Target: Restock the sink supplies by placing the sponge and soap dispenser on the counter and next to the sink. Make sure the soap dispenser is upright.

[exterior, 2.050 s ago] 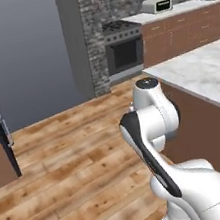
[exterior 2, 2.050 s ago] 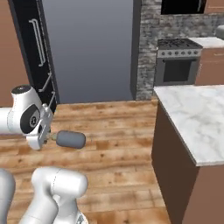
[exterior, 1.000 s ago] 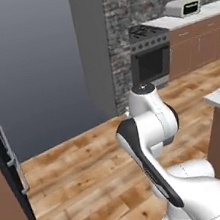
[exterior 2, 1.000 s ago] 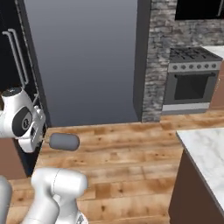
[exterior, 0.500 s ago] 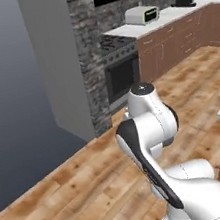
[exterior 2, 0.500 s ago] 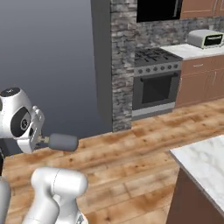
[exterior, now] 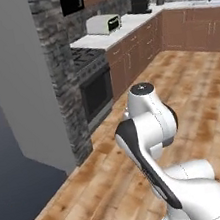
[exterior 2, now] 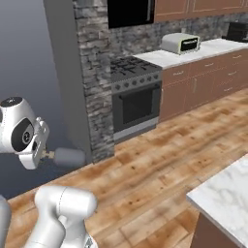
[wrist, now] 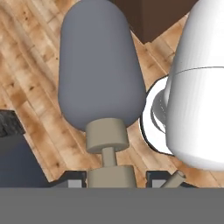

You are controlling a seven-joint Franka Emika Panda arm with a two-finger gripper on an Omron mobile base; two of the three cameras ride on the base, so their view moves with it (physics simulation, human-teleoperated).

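One small dark grey rounded soap dispenser [wrist: 101, 70] with a narrow beige neck and a light pump top is sitting in the two-finger gripper [wrist: 114, 177] of the white arm. In the hand view the bottle is pointing away from the camera, its pump head lying between the two dark fingertips [wrist: 73, 178], which are standing narrowly on either side of the pump top and are pinching it. In the right base view the same grey bottle [exterior 2: 69, 157] is jutting out sideways from the hand at the left edge, lying horizontally rather than upright, well above the brown wooden plank floor [exterior 2: 160, 164].

Beyond the arm, a black-fronted oven range [exterior 2: 135, 99] is standing against a grey stone-faced wall [exterior 2: 94, 72], with a black microwave [exterior 2: 130, 11] mounted above it. A pale toaster oven [exterior 2: 180, 43] is resting on the white worktop [exterior 2: 170, 56] to the right of the range, over brown wooden cabinets [exterior 2: 203, 85]. A corner of a white grey-veined marble top [exterior 2: 224, 196] is showing at the lower right of the right base view. In the left base view the range [exterior: 96, 84], the toaster oven [exterior: 102, 24] and a long run of brown cabinets [exterior: 190, 30] are lining the far walls, and a tall grey panel [exterior: 13, 82] is rising at the left.
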